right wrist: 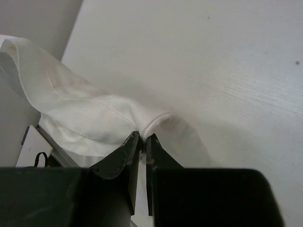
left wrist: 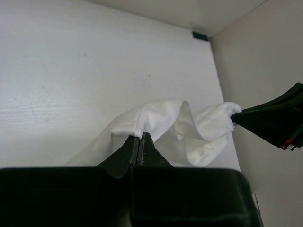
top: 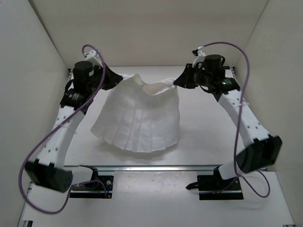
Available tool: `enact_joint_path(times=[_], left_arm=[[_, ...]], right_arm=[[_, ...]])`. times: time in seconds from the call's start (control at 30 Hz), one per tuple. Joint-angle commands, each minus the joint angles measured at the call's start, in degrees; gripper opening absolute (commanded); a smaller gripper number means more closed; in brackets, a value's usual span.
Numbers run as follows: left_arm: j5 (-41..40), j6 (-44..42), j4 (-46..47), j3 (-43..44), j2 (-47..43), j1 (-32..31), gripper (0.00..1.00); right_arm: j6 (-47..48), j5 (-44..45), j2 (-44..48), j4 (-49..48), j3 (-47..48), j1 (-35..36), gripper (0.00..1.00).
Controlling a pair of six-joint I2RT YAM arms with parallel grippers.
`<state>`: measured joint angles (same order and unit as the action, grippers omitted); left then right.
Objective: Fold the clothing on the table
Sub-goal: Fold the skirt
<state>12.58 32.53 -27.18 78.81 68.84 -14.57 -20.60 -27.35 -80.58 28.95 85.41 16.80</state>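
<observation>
The clothing [top: 139,118] is a white pleated garment hanging between my two grippers over the table [top: 208,127], its lower hem clear of the tabletop. My left gripper [top: 117,77] is shut on the garment's upper left corner. In the left wrist view the left gripper [left wrist: 139,136] pinches a stitched hem of the clothing [left wrist: 156,116], and the right gripper's dark fingers [left wrist: 270,118] show at the right edge. My right gripper [top: 177,81] is shut on the upper right corner. In the right wrist view the right gripper [right wrist: 143,137] grips the rolled edge of the clothing [right wrist: 85,113].
White walls close in the table on the left, back and right. A metal rail [top: 156,167] runs across the near side, with both arm bases [top: 90,183] bolted on its near side. A small dark bracket [left wrist: 200,35] sits at the table's far corner.
</observation>
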Motion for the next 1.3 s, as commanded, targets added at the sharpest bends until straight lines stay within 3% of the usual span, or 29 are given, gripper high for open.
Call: enact_joint_path(times=[0.0, 0.13, 0.23, 0.37, 0.63, 0.77, 0.97, 1.1, 1.27], left_arm=[[1.7, -0.9, -2.6, 8.2, 9.9, 0.2, 0.00], [0.6, -2.0, -7.0, 18.3, 12.6, -0.4, 0.00], [0.8, -2.2, -6.1, 16.4, 9.2, 0.4, 0.00], [1.0, -1.1, -1.5, 0.5, 0.8, 0.2, 0.00], [2.7, 4.8, 9.3, -42.5, -14.3, -3.0, 0.00], [2.8, 7.0, 11.4, -53.6, -17.2, -5.7, 0.00], [3.1, 8.3, 2.9, -59.1, -29.3, -7.1, 0.00], [3.2, 9.4, -5.9, -58.4, -38.8, -7.1, 0.00], [3.9, 10.9, -11.5, -57.0, -44.1, -9.4, 0.00]], right_arm=[[0.6, -0.7, -7.6, -0.2, 7.4, 0.3, 0.00], [2.5, 2.2, -9.4, 4.0, 19.4, 2.0, 0.00], [2.9, 2.0, -7.0, 4.1, 17.4, -0.1, 0.00], [2.2, -0.7, -0.4, -1.0, 1.6, -2.8, 0.00], [-1.9, -1.3, 13.2, -7.4, -35.7, -1.6, 0.00], [-6.1, 2.6, 19.5, -5.6, -48.3, 0.4, 0.00], [-7.8, 8.8, 28.5, 4.7, -52.3, 3.1, 0.00], [-9.9, 8.8, 34.8, 12.3, -53.7, 3.6, 0.00], [-12.0, 7.2, 44.8, 18.1, -55.6, 3.7, 0.00]])
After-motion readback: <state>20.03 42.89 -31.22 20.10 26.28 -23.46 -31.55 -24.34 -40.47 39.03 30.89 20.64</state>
